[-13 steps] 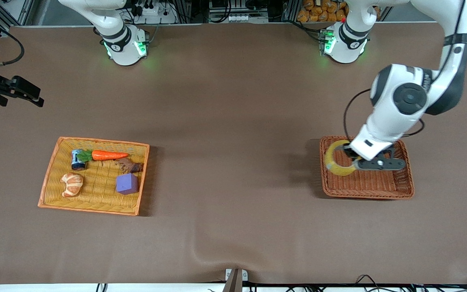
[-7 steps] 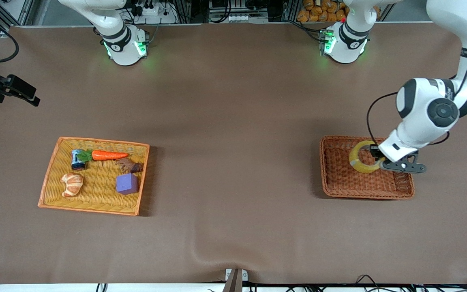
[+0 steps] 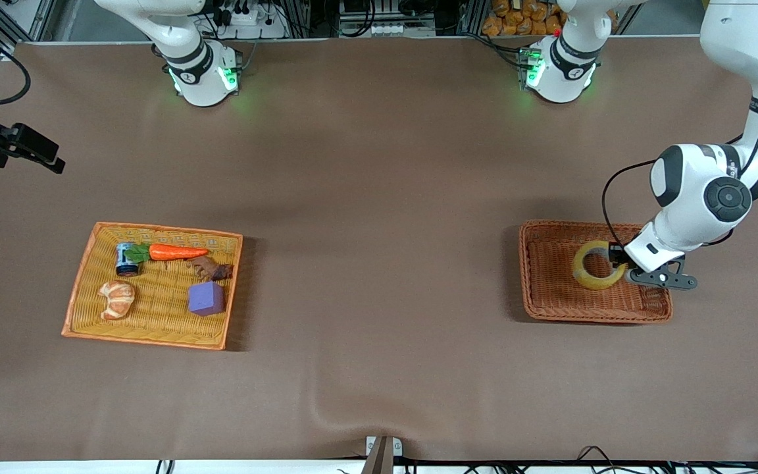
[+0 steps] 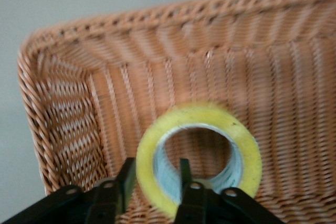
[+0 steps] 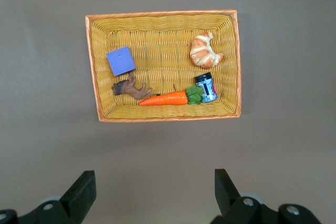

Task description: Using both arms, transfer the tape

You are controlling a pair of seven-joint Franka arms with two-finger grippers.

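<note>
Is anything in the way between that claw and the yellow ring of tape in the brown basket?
Nothing visible: the left gripper already straddles the wall of the translucent yellowish roll of tape in the brown wicker basket, one finger inside the ring.

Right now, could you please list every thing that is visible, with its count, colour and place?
tape: one, yellowish, in brown basket
brown basket: one, toward the left arm's end
yellow basket: one, orange rim, toward the right arm's end
carrot: one, orange, in yellow basket
can: one, blue, beside carrot
croissant: one, orange-white, same basket
cube: one, purple, same basket
brown figure: one, between carrot and cube
left gripper: fingers astride the tape's wall
right gripper: open, high over the table, waiting
</note>
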